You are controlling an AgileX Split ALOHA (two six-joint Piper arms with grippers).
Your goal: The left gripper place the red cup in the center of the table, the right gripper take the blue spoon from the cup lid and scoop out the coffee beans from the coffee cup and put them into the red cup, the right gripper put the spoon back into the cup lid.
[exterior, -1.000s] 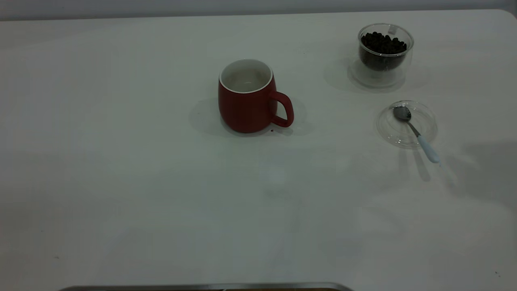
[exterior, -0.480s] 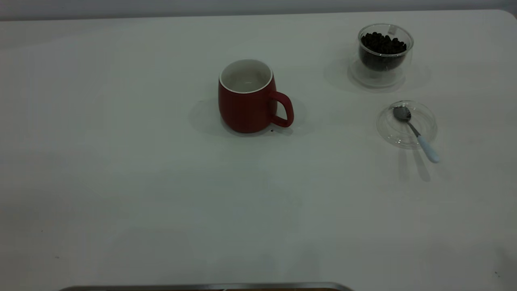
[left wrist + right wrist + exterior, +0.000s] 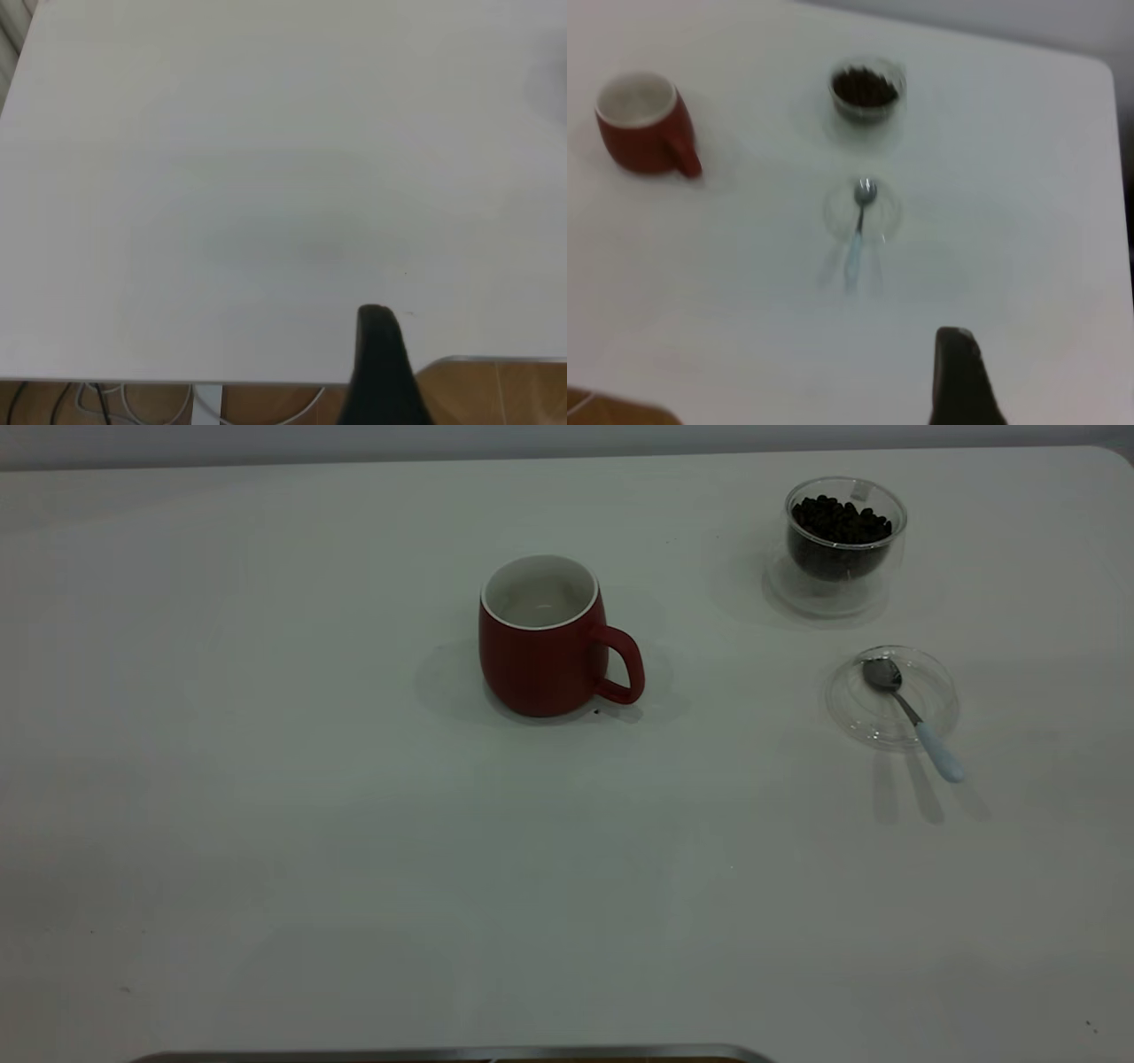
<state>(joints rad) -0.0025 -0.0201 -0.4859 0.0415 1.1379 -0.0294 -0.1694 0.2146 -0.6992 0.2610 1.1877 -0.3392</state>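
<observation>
While only one dark finger (image 3: 961, 376) of the right gripper shows, raised over the table (image 3: 266, 824) near the spoon (image 3: 912, 717), its opening cannot be told. The spoon's bowl rests in the lid (image 3: 890, 695), beside the bean-filled glass cup (image 3: 842, 545). The red cup (image 3: 545, 638) stands upright at centre.

No readable text, labels, brand marks, numbers or signs anywhere, plain red cup (image 3: 542, 638) at centre of frame, clear coffee cup (image 3: 842, 545) at upper right, both unmarked, bare white bench (image 3: 266, 824)

The red cup (image 3: 542, 638) stands mid-table (image 3: 266, 779); right of it, the coffee cup (image 3: 842, 545) behind the cup lid (image 3: 939, 691).
</observation>
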